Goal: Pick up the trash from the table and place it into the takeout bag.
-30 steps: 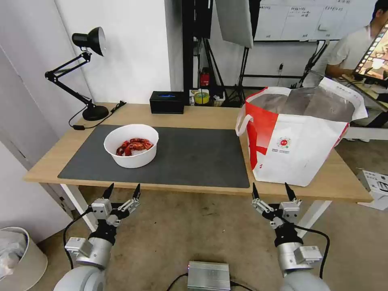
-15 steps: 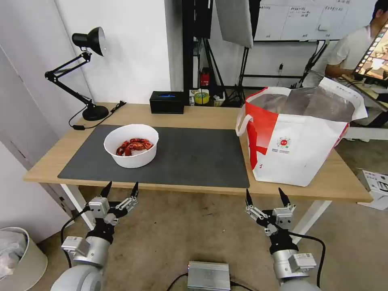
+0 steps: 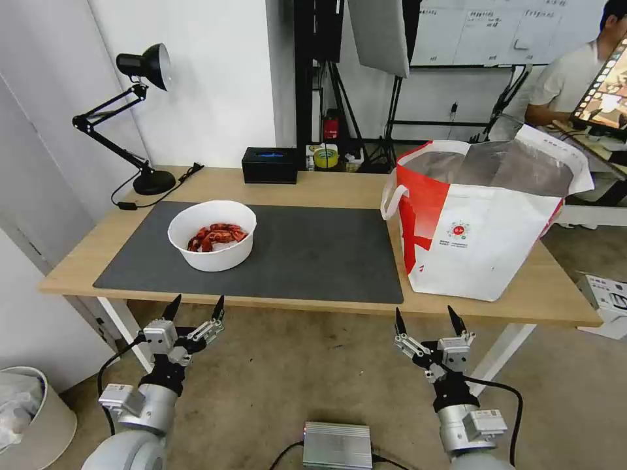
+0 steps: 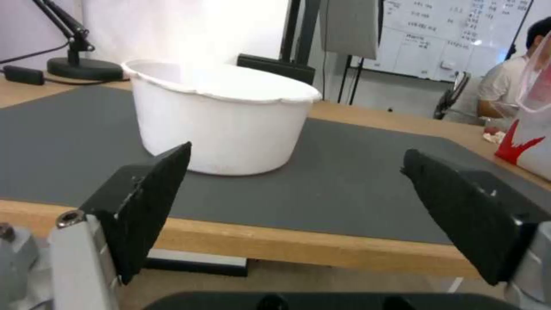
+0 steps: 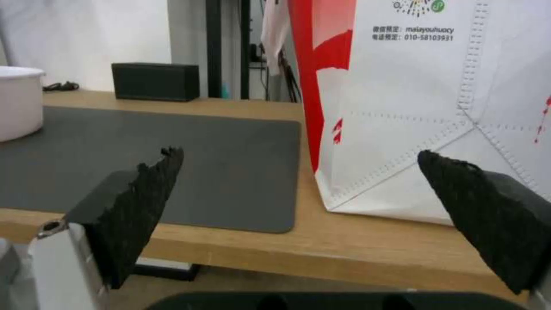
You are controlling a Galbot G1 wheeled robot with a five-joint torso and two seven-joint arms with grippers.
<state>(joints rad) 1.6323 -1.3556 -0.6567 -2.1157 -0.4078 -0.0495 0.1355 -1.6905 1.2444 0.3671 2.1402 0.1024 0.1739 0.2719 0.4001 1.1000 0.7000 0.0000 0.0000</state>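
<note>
The trash on the table [image 3: 326, 186] is a white round bowl [image 3: 212, 234] of red scraps, standing on the left part of the dark grey mat [image 3: 313, 254]. The bowl [image 4: 221, 120] fills much of the left wrist view. The white and red takeout bag [image 3: 480, 219] stands open at the table's right end, silvery lining showing; its side [image 5: 430, 99] looms in the right wrist view. My left gripper [image 3: 194, 308] hangs open just off the table's front edge, in front of the bowl. My right gripper [image 3: 424, 320] is open too, in front of the edge near the bag's front corner.
A black desk lamp [image 3: 140, 117] stands at the back left corner, a black box [image 3: 270, 164] at the back middle. A silver box [image 3: 337, 445] lies on the floor between my arms. A white bin [image 3: 29, 418] is at lower left. A person sits at far right.
My right gripper has dropped lower and drifted slightly left, away from the table edge. The left gripper has risen a little. Bowl and bag have not moved.
</note>
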